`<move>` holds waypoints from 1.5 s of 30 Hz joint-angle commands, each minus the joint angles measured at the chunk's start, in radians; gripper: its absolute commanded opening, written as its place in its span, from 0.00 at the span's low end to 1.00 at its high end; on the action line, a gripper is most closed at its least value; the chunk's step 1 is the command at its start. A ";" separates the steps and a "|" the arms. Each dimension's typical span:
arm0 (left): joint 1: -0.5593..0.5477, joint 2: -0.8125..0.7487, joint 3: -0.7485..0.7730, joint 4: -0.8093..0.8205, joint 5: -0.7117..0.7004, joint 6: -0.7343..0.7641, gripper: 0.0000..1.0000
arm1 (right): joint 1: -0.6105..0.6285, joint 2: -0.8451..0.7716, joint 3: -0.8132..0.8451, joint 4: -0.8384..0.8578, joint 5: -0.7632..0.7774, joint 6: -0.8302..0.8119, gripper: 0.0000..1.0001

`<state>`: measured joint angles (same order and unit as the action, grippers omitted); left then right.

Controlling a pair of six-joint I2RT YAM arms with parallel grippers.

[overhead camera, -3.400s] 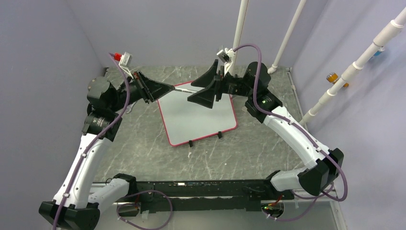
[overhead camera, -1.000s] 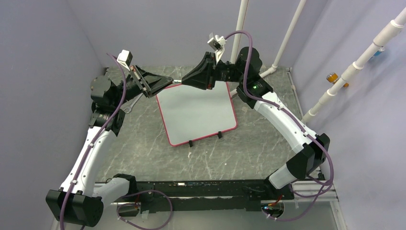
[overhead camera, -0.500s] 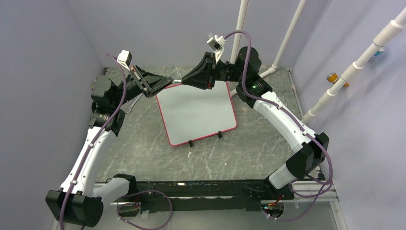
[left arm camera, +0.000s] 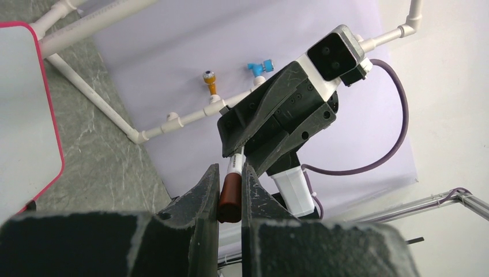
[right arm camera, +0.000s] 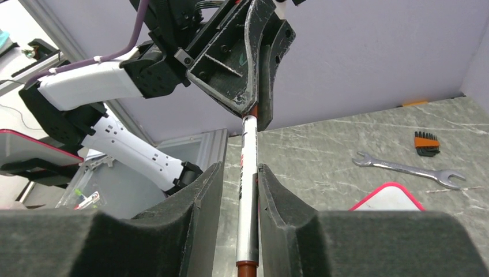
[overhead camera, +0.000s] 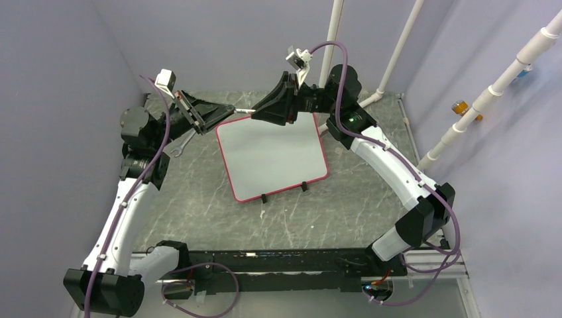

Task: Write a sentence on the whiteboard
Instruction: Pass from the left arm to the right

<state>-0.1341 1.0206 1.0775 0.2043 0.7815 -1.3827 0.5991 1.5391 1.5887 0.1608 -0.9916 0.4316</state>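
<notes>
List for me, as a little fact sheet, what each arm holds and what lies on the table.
Left gripper: shut on the red-brown marker cap
Right gripper: shut on the white marker barrel
Marker: held in the air between both grippers
Whiteboard: flat on the table, blank, no writing
Also on table: wrench, hex key set

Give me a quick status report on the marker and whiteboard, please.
Left claw shut on marker cap, right claw shut on its barrel. Whiteboard blank, no sentence yet. Wrench beside it, apart.
</notes>
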 commanded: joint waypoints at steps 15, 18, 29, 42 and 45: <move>0.013 -0.011 -0.021 0.134 -0.027 -0.048 0.00 | 0.003 0.025 0.060 0.144 -0.071 0.091 0.43; 0.013 -0.011 -0.020 0.124 -0.028 -0.041 0.00 | 0.002 0.032 0.066 0.161 -0.075 0.106 0.40; 0.013 -0.013 -0.025 0.100 -0.023 -0.008 0.00 | 0.006 0.060 0.086 0.181 -0.079 0.131 0.37; 0.013 0.002 -0.001 0.047 -0.019 0.045 0.00 | 0.019 0.070 0.099 0.158 -0.088 0.121 0.30; 0.013 0.005 0.004 0.025 -0.018 0.060 0.00 | 0.023 0.074 0.106 0.156 -0.090 0.121 0.30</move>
<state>-0.1272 1.0183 1.0534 0.2691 0.7666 -1.3785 0.6022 1.6173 1.6356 0.2771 -1.0489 0.5503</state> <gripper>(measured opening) 0.156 0.300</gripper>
